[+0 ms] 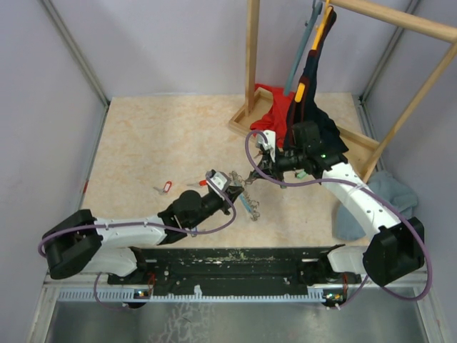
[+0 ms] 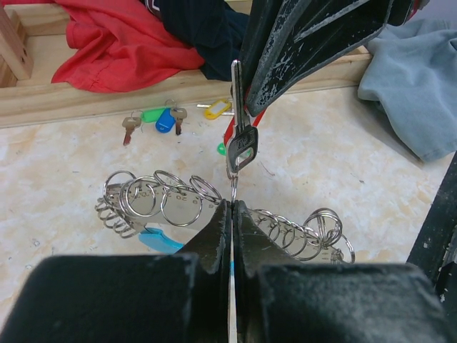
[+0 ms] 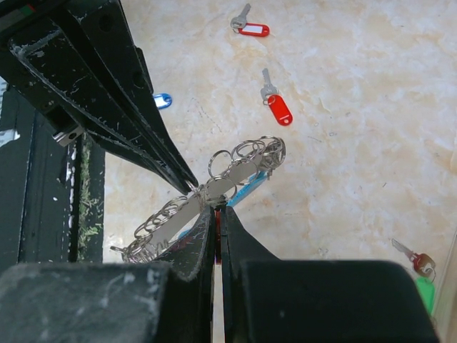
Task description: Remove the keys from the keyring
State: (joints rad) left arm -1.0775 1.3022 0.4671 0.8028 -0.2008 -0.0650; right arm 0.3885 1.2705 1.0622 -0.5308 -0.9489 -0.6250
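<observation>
The keyring [image 2: 161, 201] is a grey metal band strung with several split rings and a light-blue sleeve [image 2: 154, 239] [image 1: 247, 204], held well above the table between both grippers. My left gripper [image 2: 233, 204] is shut on one of its rings; it also shows in the top view [image 1: 233, 184]. My right gripper [image 3: 218, 208] is shut on a key with a red tag [image 2: 241, 146] that hangs at that ring. Loose keys lie on the table: red-tagged ones [image 3: 277, 107] [image 3: 250, 28], blue [image 2: 164, 121], green [image 2: 151, 114] and yellow [image 2: 214, 109].
A wooden rack [image 1: 251, 57] stands at the back right with dark clothing [image 1: 314, 107] hanging and a red cloth [image 1: 280, 107] on its base. A grey-blue cloth [image 1: 389, 193] lies at the right. Grey walls close in the table.
</observation>
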